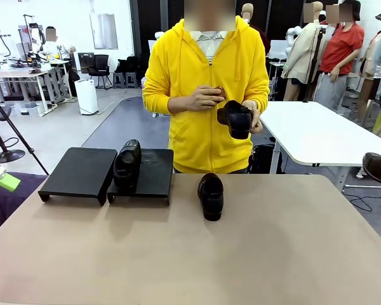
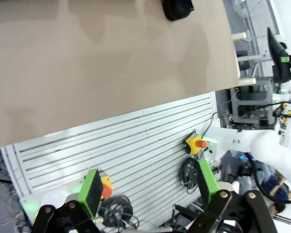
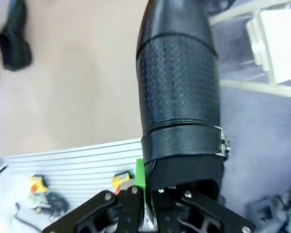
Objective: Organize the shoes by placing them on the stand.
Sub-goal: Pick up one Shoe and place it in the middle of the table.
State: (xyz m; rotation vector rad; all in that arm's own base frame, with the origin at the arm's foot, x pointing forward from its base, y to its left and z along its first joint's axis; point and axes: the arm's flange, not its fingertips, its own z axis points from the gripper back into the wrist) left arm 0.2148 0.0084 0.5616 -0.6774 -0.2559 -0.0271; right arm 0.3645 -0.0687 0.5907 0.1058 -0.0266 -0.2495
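Observation:
One black shoe (image 1: 127, 165) stands on the right section of the stand (image 1: 155, 181); the left section (image 1: 76, 171) is bare. A second shoe (image 1: 211, 196) lies on the table in front of the person, who holds a third shoe (image 1: 238, 118) in one hand at chest height. My right gripper (image 3: 150, 187) is shut on a fourth shoe (image 3: 177, 97), which pokes in at the right edge (image 1: 378, 168) beyond the table. My left gripper (image 2: 150, 189) hangs open off the table's near left side, holding nothing; its green pad (image 1: 5, 182) shows at the left edge.
The tan table (image 1: 273, 254) has wide free room in its near half. A white table (image 1: 317, 133) stands behind on the right. Below the table edge are a slatted white panel (image 2: 136, 150) and a red stop button (image 2: 200, 143).

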